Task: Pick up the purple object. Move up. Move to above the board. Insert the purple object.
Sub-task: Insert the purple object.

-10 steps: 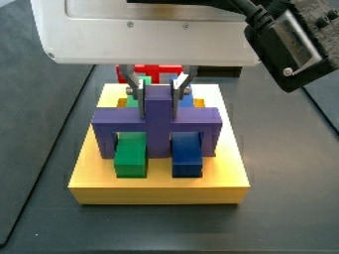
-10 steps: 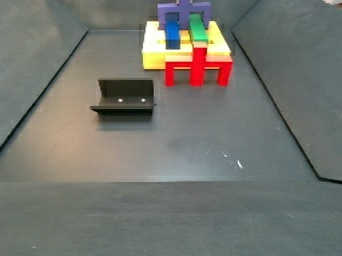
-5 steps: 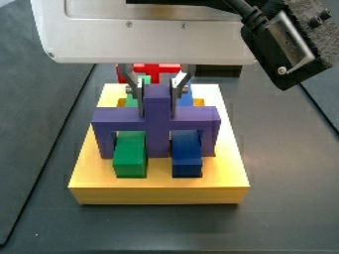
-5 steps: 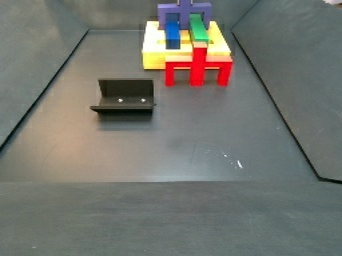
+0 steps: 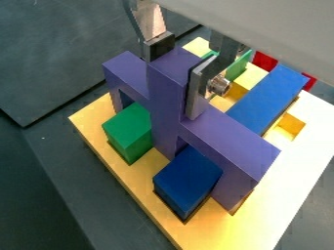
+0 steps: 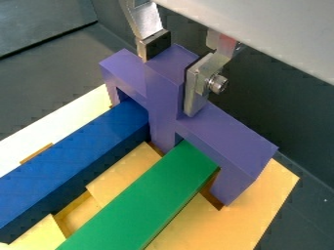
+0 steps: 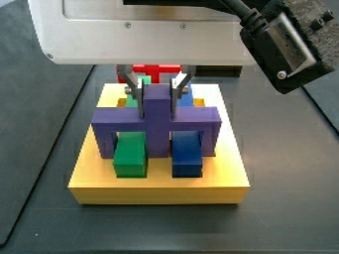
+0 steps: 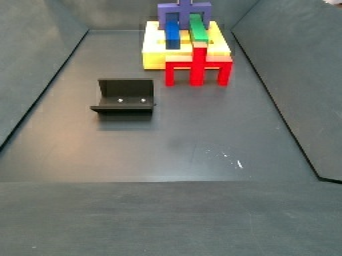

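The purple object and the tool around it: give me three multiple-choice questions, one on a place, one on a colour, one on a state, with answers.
1. Where is the purple object?
A. on the board
B. on the floor by the fixture
C. lifted clear of everything

2. What colour is the block standing in front of the board in a side view?
A. black
B. red
C. white

3. How does the tool stand?
A. wide open, far away
B. fingers against the purple stem
C. out of view

Answers: 1 A, its legs straddle the green bar and blue bar. 2 B, the red block stands there. 3 B, both wrist views show the plates flanking the stem.
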Controlling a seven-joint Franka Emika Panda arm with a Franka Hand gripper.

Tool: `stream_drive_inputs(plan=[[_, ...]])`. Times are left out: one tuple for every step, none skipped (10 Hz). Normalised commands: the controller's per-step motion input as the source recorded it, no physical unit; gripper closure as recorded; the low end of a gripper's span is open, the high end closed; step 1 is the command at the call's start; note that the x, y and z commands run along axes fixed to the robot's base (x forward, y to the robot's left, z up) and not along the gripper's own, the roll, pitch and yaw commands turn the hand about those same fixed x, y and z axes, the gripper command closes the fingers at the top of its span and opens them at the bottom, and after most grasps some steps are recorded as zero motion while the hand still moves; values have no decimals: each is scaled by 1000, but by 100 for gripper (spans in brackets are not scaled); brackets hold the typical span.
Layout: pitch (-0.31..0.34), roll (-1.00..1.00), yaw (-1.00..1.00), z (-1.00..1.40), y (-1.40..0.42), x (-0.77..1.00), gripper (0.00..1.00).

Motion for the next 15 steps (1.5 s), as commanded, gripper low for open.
stream_drive_inputs(plan=[[40,231,0,43,-23,0,100],[19,233,0,114,-29,0,100],[0,224,11,117,-31,-49,100],[-6,224,60,0,-26,-163,100],[-31,216,31,-40,-14,-151,100],[-63,166,0,-177,-31,-63,100],[-11,290,0,-143,-6,3,100],[0,329,0,-97,0,0,100],[0,326,11,0,-89,0,100],[0,216,0,-11,-234,0,100],[-10,80,54,-54,-346,0,100],[-20,24,34,-129,-240,0,100],[0,117,66,-220,0,0,100],[0,139,69,-129,80,0,100],[17,119,86,80,137,0,100]])
